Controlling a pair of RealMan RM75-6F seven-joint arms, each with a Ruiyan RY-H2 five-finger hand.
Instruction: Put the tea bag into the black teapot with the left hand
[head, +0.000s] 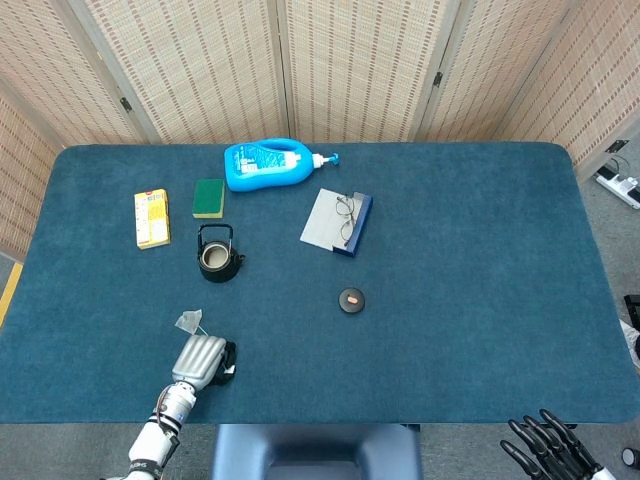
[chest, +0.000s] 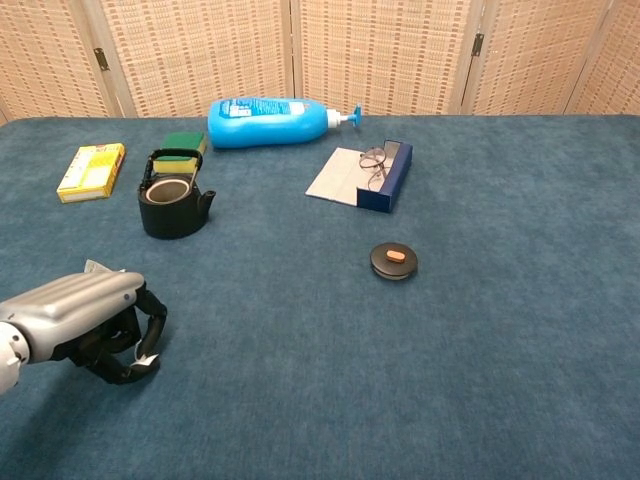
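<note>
Fingers (chest: 140, 345) of the left hand (head: 201, 357) curl in, pinching a small white tag at their tips. The tea bag (head: 188, 321) lies on the blue table (head: 450, 250) just behind the hand. The black teapot (head: 217, 258) stands farther back. The right hand (head: 548, 448), fingers spread, holds nothing below the table's near edge.

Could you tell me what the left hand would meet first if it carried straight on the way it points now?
Probably the open glasses case: it lies on the cloth well past the left hand, up and to the right in the head view. The black teapot sits nearer, a little to the left of that line.
</note>
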